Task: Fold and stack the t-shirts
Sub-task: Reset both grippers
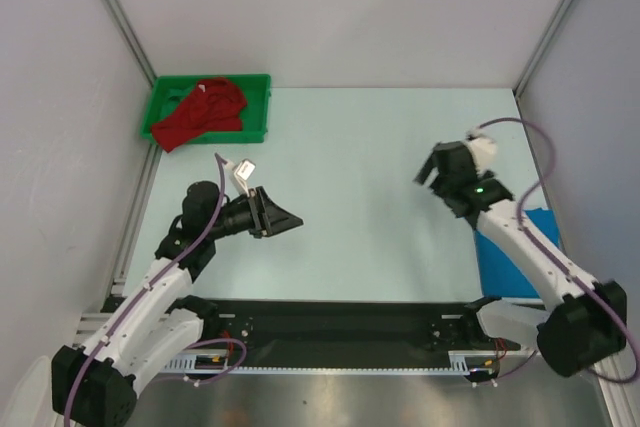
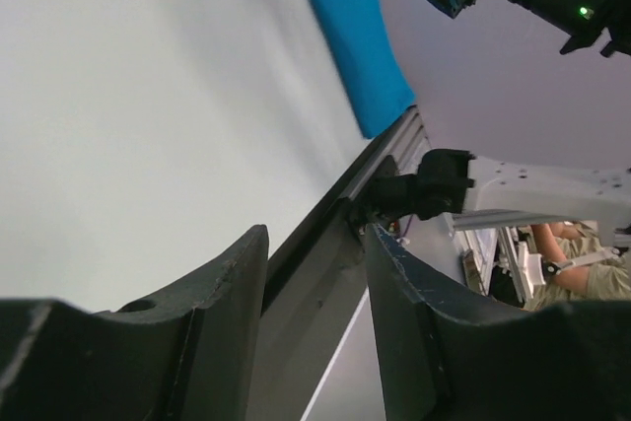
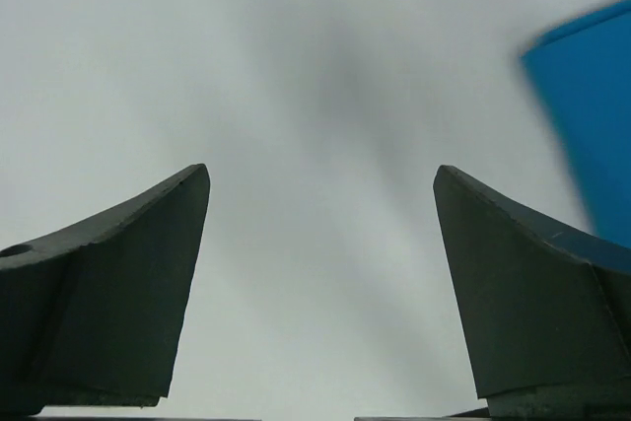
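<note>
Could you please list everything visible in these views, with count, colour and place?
red t-shirt: one, red, crumpled inside the tray
blue t-shirt: one, bright blue, a flat rectangle at the table's right edge, partly hidden under the right arm
green tray: one, green, far left corner of the table
table: one, pale, fills the middle of the scene
black rail: one, black, along the near edge between the arm bases
left arm: one, white and black, near left, reaching toward the middle
right arm: one, white and black, near right, over the blue t-shirt
left gripper: one, black, open and empty
right gripper: one, black, open wide and empty
</note>
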`<action>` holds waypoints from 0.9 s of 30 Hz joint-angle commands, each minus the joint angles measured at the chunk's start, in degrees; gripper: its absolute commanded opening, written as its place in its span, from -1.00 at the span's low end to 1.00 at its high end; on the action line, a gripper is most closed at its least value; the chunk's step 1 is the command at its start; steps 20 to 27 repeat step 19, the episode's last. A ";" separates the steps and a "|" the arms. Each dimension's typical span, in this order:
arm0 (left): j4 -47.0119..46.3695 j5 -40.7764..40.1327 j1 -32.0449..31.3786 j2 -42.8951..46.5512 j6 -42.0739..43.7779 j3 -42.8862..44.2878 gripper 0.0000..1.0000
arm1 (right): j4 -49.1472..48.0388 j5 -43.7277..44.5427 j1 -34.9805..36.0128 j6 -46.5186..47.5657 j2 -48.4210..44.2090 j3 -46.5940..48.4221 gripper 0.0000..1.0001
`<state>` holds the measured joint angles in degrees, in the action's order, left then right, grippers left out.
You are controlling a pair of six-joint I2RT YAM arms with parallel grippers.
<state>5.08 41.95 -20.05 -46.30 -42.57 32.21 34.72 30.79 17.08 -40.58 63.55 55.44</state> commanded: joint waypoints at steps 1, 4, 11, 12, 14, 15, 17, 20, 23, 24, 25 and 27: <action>-2.97 -3.80 -0.51 4.36 -2.43 -6.17 0.01 | -4.64 -5.28 11.72 -2.67 3.68 -4.44 0.99; -7.69 -6.53 -0.60 9.36 -6.20 -14.60 0.04 | -13.93 -16.75 16.75 -3.89 5.71 -12.51 0.99; -23.89 -8.81 -0.60 21.85 -19.56 -35.25 0.11 | -37.40 -31.73 20.98 -9.07 -3.05 -33.78 0.99; -23.72 -9.08 -0.60 23.35 -20.01 -36.24 0.11 | -38.92 -32.54 20.98 -9.69 -4.82 -35.91 0.99; -23.72 -9.26 -0.60 25.73 -20.71 -37.91 0.12 | -42.17 -34.47 20.62 -10.40 -7.90 -41.34 1.00; -22.50 -9.26 -0.60 28.09 -20.54 -38.79 0.13 | -45.32 -36.13 20.45 -10.92 -9.74 -42.94 1.00; -21.69 -8.82 -0.60 30.21 -20.80 -39.58 0.14 | -45.18 -37.20 19.57 -12.68 -14.58 -44.97 0.99; -23.62 -6.55 -0.60 33.64 -22.46 -41.95 0.15 | -43.86 -37.64 19.39 -13.47 -20.09 -46.82 0.99; -23.62 -6.55 -0.60 33.64 -22.46 -41.95 0.15 | -43.86 -37.64 19.39 -13.47 -20.09 -46.82 0.99; -23.62 -6.55 -0.60 33.64 -22.46 -41.95 0.15 | -43.86 -37.64 19.39 -13.47 -20.09 -46.82 0.99; -23.62 -6.55 -0.60 33.64 -22.46 -41.95 0.15 | -43.86 -37.64 19.39 -13.47 -20.09 -46.82 0.99; -23.62 -6.55 -0.60 33.64 -22.46 -41.95 0.15 | -43.86 -37.64 19.39 -13.47 -20.09 -46.82 0.99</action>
